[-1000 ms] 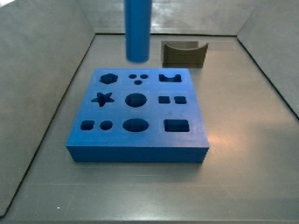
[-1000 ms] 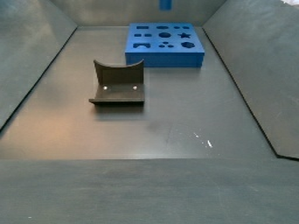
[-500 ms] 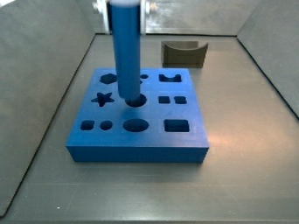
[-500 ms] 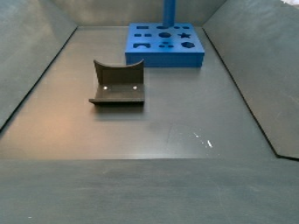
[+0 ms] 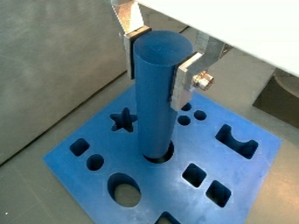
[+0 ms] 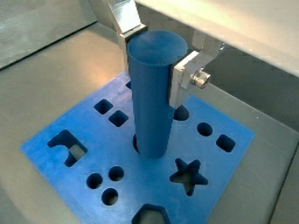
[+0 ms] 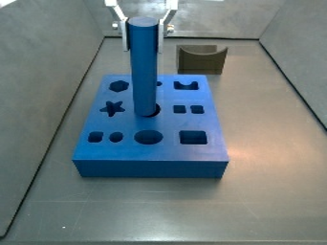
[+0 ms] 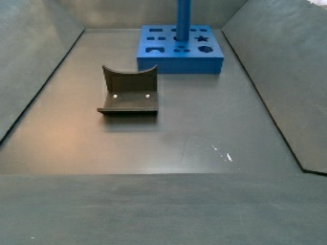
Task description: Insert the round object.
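The round object is a tall blue cylinder [image 7: 144,62], upright, with its lower end just over the middle round hole of the blue block [image 7: 192,163]. It shows in both wrist views [image 5: 158,96] [image 6: 152,87] and thinly in a side view [image 8: 182,24]. My gripper [image 7: 144,21] is above the block, and its silver fingers [image 5: 188,80] [image 6: 184,77] are shut on the cylinder's top end. The block [image 5: 128,166] [image 6: 87,162] [image 8: 179,59] has star, square, round and arch-shaped holes. The cylinder's bottom is in view above the hole.
The dark fixture [image 8: 128,91] [image 7: 202,57] stands on the grey floor apart from the block. Grey walls [image 7: 52,86] [image 8: 274,77] slope up round the floor.
The cylinder has come down from above the far side of the block to just over the middle round hole and stands straighter. The gripper has come into view at its top.
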Available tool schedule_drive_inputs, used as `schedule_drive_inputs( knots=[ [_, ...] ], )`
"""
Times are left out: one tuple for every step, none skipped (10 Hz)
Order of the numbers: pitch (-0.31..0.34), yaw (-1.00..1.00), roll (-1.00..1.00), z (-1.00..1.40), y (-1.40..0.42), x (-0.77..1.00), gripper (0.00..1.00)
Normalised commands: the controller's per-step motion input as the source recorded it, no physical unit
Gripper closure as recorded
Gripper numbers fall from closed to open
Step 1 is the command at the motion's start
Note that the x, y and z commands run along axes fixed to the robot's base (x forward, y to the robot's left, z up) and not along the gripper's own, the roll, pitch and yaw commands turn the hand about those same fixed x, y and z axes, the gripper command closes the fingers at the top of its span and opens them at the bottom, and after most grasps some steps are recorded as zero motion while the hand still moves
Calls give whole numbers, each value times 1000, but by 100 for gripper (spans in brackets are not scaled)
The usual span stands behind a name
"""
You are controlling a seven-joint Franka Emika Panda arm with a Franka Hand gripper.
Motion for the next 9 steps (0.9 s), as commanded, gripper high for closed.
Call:
schedule_drive_inputs(
  knots=[
    [0, -129, -14, -660, -54, 340, 100],
    [-29, -123, -4, -709, -60, 289, 100],
    [-124, -66, 0, -737, -97, 0, 100],
    [-114, -6, 0, -751, -97, 0, 100],
    [-129, 0, 16, -786, -74, 0, 100],
    [-114, 0, 76, -734, -49, -3, 100],
    [-129, 0, 93, -674, -60, -54, 100],
    [-170, 0, -6, -500, 0, 0, 100],
    [0, 0, 0, 0, 0, 0, 100]
  ],
)
